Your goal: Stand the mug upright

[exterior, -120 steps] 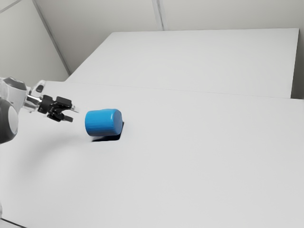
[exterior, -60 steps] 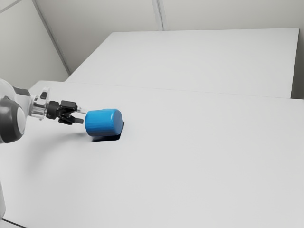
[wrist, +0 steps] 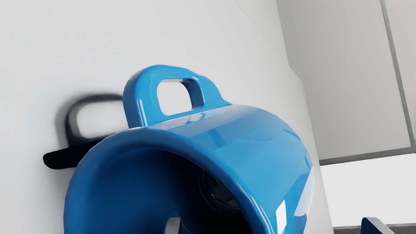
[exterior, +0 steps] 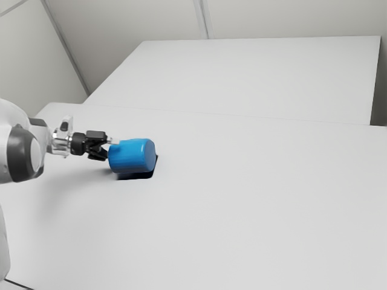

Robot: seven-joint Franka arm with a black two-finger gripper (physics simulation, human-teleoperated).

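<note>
While the blue mug [exterior: 133,156] is lying on its side on the table [exterior: 242,211], its mouth is facing the gripper [exterior: 109,150] and its base is pointing toward the exterior view's right. The fingers [wrist: 174,226] are standing open, gripping nothing: one is showing against the dark mouth, the other is standing outside the wall, so the rim [wrist: 156,139] is running toward the gap between them. How deep the first is sitting, I cannot tell.

The glossy skin is suggesting something hard and stiff, probably light for its bulk, rather slick, and perhaps brittle like glazed ware. Being round, the body is likely wanting to roll, though the handle [wrist: 139,91], sticking out sideways roughly level with the table, may be checking that on its own side.

The wall at the rim is looking like the best hold: it is offering a thin edge for a firm, moderate pinch. Lifting from there should be swinging the mouth upward and bringing the base down, while too loose a grip is risking a twist or slip.
</note>
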